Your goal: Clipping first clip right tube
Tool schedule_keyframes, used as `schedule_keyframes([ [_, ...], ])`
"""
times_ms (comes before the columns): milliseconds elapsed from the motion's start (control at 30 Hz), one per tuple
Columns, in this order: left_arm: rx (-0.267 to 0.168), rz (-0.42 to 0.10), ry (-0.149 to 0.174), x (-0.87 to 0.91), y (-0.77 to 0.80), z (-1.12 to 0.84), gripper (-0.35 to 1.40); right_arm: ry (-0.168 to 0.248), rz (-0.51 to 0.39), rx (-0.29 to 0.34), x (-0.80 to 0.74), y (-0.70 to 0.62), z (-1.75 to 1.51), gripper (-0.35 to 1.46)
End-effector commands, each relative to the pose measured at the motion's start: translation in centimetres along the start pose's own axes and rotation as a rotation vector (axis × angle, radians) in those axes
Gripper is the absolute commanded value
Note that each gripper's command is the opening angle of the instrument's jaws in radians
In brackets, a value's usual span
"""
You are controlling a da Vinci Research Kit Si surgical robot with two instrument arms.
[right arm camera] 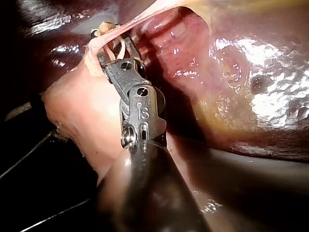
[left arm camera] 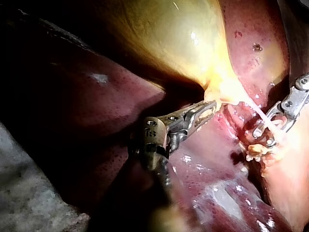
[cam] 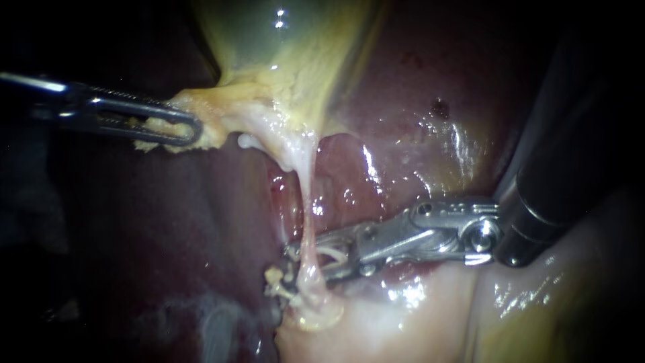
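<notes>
The yellow gallbladder hangs over the dark red liver. My left instrument comes in from the left, its jaws shut on yellow tissue at the gallbladder's lower end, holding it out leftward. From there a thin pale tube runs down, stretched taut. My right instrument reaches behind its lower part with jaws open. A white clip sits between them. The right wrist view shows the same jaws behind the tube. In the left wrist view my left instrument grips the gallbladder.
Pale pink tissue lies under and in front of the right instrument's jaws. Small yellowish frayed bits cling near the tube's base. A wet red hollow opens in the liver bed behind the tube. The right shaft fills the right side.
</notes>
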Motion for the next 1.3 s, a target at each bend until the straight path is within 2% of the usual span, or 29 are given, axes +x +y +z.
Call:
schedule_keyframes([
  [33, 0.000, 0.000, 0.000, 0.00, 0.00, 0.00, -0.35, 0.000, 0.000, 0.000, 0.00, 0.00, 0.00, 0.14],
  [200, 0.000, 0.000, 0.000, 0.00, 0.00, 0.00, -0.35, 0.000, 0.000, 0.001, 0.00, -0.01, 0.00, 0.17],
  [367, 0.000, 0.000, 0.000, 0.00, 0.00, 0.00, -0.35, 0.006, -0.001, 0.002, -0.01, 0.01, 0.00, 0.35],
  [533, 0.000, 0.000, 0.000, 0.00, 0.00, 0.00, -0.35, 0.014, -0.001, -0.004, -0.02, 0.05, -0.03, 0.44],
  [733, 0.000, 0.000, 0.000, 0.00, 0.00, -0.01, -0.35, 0.019, -0.003, -0.020, -0.11, 0.11, -0.18, 0.46],
  [1067, 0.000, 0.000, 0.000, 0.00, 0.00, -0.01, -0.35, 0.028, -0.001, -0.040, -0.23, 0.33, -0.41, 0.46],
  [1300, 0.000, 0.000, 0.000, 0.00, 0.00, -0.01, -0.35, 0.025, -0.003, -0.041, -0.27, 0.36, -0.42, 0.46],
])
